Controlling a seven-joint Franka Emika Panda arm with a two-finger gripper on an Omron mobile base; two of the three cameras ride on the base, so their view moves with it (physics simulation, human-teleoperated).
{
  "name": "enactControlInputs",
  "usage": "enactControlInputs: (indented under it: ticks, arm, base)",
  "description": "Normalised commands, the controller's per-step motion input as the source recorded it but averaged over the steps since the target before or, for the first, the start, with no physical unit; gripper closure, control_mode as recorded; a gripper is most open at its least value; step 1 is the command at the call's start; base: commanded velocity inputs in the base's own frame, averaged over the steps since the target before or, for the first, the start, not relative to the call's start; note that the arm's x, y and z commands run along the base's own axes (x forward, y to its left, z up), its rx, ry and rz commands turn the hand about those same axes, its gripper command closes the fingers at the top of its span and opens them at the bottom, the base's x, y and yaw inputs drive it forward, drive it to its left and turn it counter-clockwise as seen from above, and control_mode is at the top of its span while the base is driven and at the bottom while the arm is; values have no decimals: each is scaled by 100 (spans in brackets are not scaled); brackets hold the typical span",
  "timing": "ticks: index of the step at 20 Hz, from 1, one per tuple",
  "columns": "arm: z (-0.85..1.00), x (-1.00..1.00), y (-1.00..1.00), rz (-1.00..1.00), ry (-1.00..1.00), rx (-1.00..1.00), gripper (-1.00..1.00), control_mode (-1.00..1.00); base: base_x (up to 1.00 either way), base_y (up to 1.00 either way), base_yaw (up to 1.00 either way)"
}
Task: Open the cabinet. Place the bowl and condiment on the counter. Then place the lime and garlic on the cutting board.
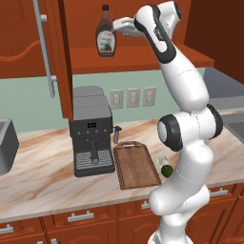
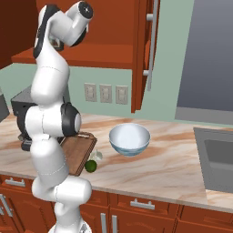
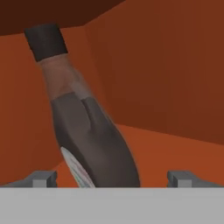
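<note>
The cabinet [image 1: 43, 52] hangs open above the counter [image 1: 43, 181], its left door swung out with a long silver handle [image 1: 46, 47]. On the cabinet shelf [image 1: 138, 64] the condiment [image 1: 105, 33] stands upright near the front edge, toward the left end of the opening. The gripper [image 1: 116, 25] is just beside the condiment at neck height, on its right. In the hand view the condiment [image 3: 83, 127] rises between the two finger tips [image 3: 41, 178], which stand wide apart on either side of it; neither visibly touches it.

Below, a black coffee machine [image 1: 90, 133] sits at the back of the counter under the open door. Right of it the board [image 1: 137, 164] lies bare, its handle end toward the wall. The garlic [image 1: 162, 160] and the lime [image 1: 167, 170] lie on the counter just beside the board's right edge, the lime nearer the front edge, the two touching or nearly so. In the right base view the bowl [image 2: 129, 139] stands upright on the counter, right of the board [image 2: 79, 150] and lime [image 2: 91, 166], well apart from the sink [image 2: 218, 164] at the counter's right end.
</note>
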Motion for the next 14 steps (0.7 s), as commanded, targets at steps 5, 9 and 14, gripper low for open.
enactControlInputs:
  ticks: [5, 9, 14]
  arm:
    - [-17, 12, 17, 3, 0, 0, -100, -100]
    - [-13, 35, 21, 4, 0, -2, -100, -100]
    - [-12, 33, 14, 5, 0, -3, -100, -100]
  base:
    - [0, 0, 0]
    - [0, 0, 0]
    - [0, 0, 0]
